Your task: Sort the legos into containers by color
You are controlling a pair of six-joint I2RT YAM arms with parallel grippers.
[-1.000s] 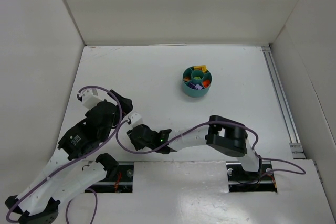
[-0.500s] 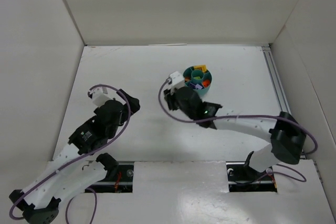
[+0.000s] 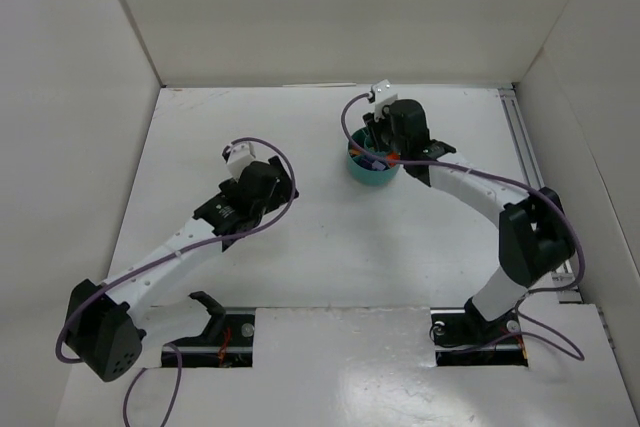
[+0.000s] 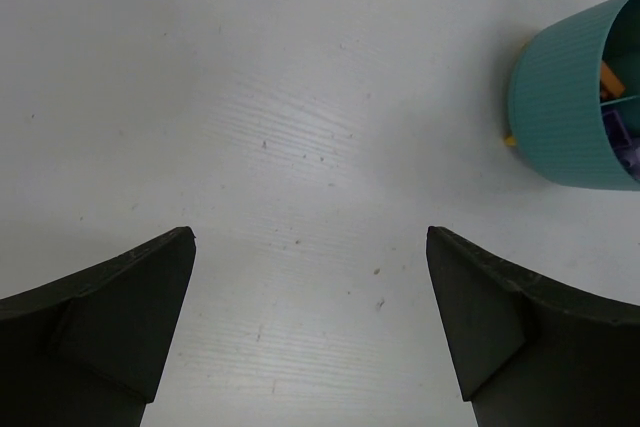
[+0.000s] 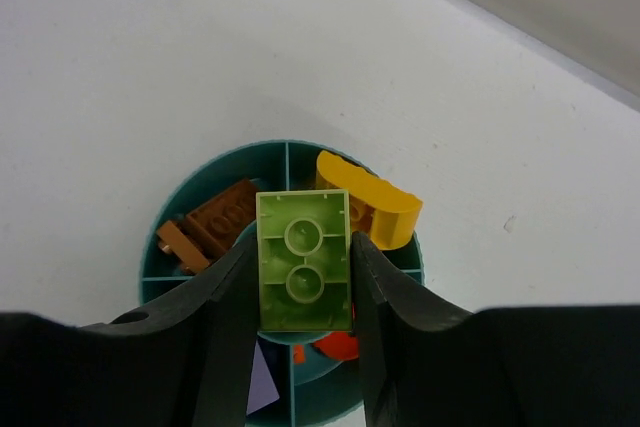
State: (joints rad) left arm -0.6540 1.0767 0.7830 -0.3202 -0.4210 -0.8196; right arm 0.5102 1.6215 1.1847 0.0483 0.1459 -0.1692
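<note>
I noted left pincer (image 4: pixel 308 247), advanced since a second ago, wide open and empty over the table (image 4: pixel 250 97); farther out, right pincer (image 5: pixel 303 247) had swung over the teal dish (image 4: pixel 560 97), clamping a lime green lego (image 5: pixel 303 282) directly above it; release seemed next.

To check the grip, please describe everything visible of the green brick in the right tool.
The lime green brick is a small rectangle of smooth plastic. Its face toward the wrist camera is hollow, with a thin rim and two round rings. The right tool clamps its two long sides, one black finger on each. It hangs over the middle of the teal dish; nothing else seems to touch it.
</note>
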